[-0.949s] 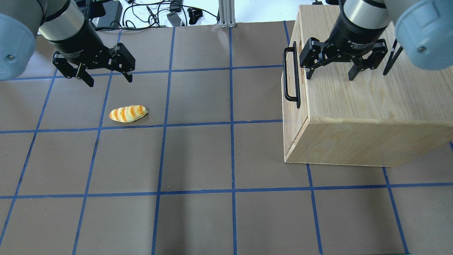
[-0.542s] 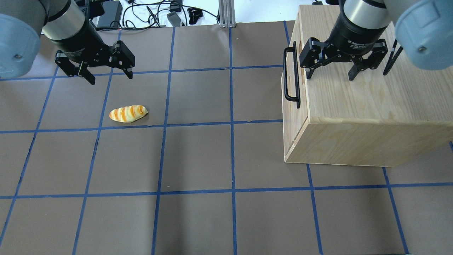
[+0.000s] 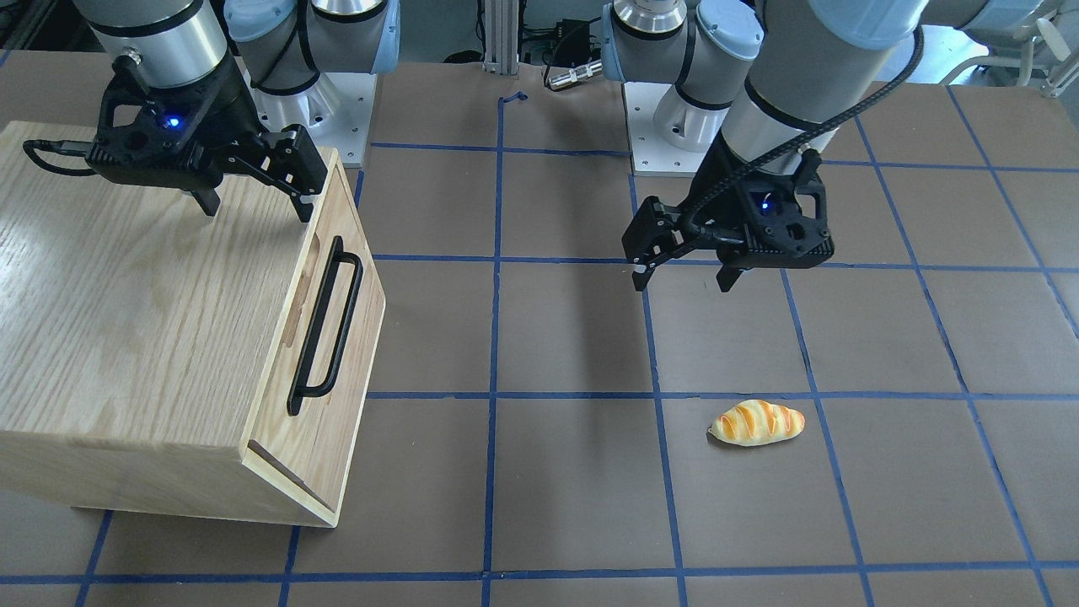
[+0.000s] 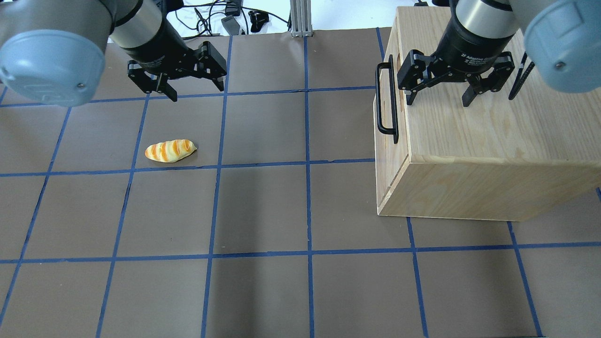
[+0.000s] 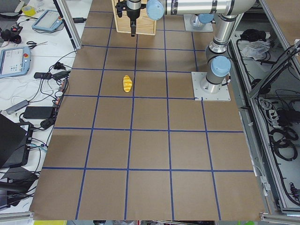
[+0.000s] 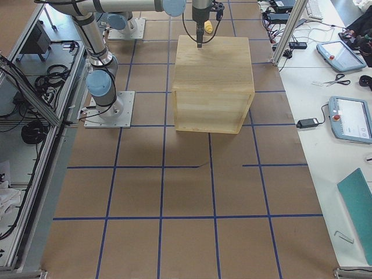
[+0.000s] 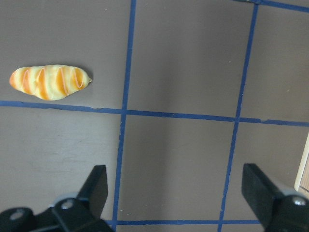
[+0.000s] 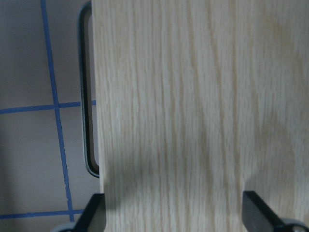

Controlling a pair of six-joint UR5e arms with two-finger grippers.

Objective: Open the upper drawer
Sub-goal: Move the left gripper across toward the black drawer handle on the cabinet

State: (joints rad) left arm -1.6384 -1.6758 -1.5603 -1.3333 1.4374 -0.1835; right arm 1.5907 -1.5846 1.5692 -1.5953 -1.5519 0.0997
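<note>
Well, the left gripper (image 4: 197, 93) hangs wide open, apart from the bread (image 4: 170, 150). The drawer (image 3: 362, 337) sits shut in the cabinet (image 4: 493, 126) front, handle (image 4: 386, 101) facing centre. The right gripper (image 4: 437, 101), jaws wide, hovers over the cabinet top — best lowered past the edge to straddle the bar squarely, then pull straight out.

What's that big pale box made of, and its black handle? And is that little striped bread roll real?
Large pale cabinet: wood, oak-like, with long grain lines; matte finish.
Long black bar handle: probably metal with dark satin coating; thin and stiff-looking.
Small yellow-orange striped bread roll: likely a foam or plastic toy; colours too bright, surface too smooth for real bread.
</note>
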